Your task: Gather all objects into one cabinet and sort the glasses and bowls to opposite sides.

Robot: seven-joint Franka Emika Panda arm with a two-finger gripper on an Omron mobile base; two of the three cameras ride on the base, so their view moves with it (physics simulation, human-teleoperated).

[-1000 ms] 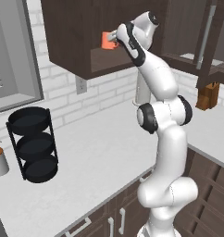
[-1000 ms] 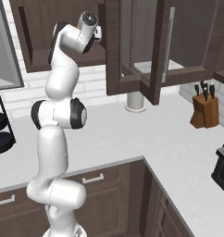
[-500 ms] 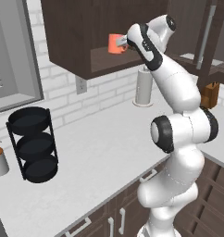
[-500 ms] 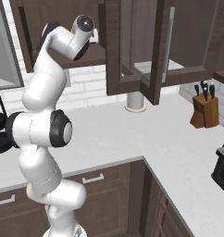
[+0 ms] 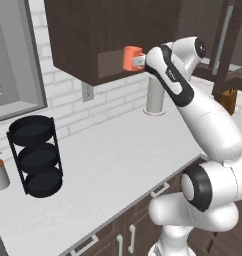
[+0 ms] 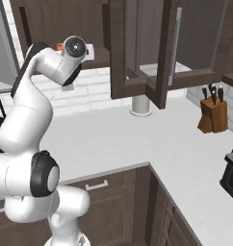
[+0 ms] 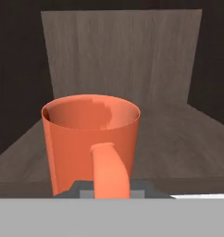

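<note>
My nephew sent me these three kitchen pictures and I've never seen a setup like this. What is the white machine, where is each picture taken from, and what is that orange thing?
It is a rendered kitchen, not a real one. The white machine is a robot arm on a base. Two pictures come from cameras on the base, behind the arm to its left and right. The third comes from a camera on the hand, looking along the gripper.

The orange thing is a mug, upright at the open wall cabinet; in the hand view its handle faces the camera, right at the gripper. Whether the gripper is clamped on it is unclear.

On the counter stand a black stacked tray rack, a pale cylinder and a knife block.
</note>
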